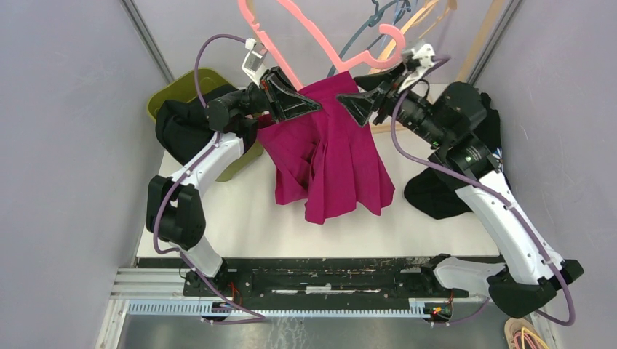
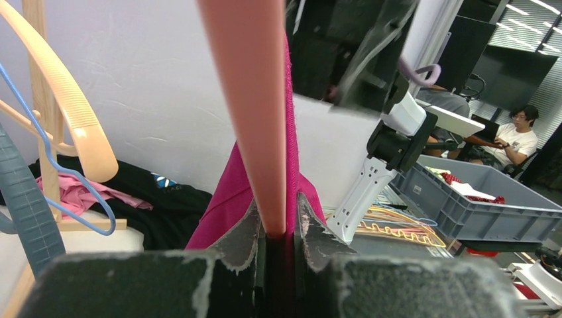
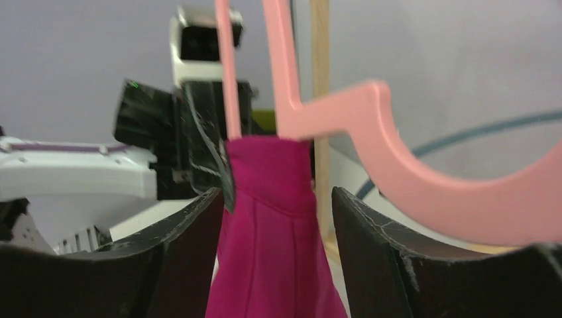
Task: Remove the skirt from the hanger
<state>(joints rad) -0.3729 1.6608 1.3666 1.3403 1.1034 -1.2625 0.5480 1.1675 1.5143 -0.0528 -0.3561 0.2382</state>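
My left gripper [image 2: 277,225] is clamped on the pink hanger [image 2: 248,99] bar, skirt [image 1: 331,156] fabric right against it. My right gripper [image 3: 277,199] is open and straddles the skirt's top edge, with a gap on its right side. The skirt hangs over the table [image 1: 240,218], hem touching down. Spare hangers [image 1: 364,29] crowd in behind, a green bin [image 1: 174,91] with black clothes [image 1: 178,127] sits left, and another black cloth [image 1: 436,193] lies right.

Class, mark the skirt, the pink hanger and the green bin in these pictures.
skirt [image 1: 335,160]: top external view, on its pleated middle.
pink hanger [image 2: 248,99]: left wrist view, on its straight bar.
green bin [image 1: 178,86]: top external view, on its bare back part.
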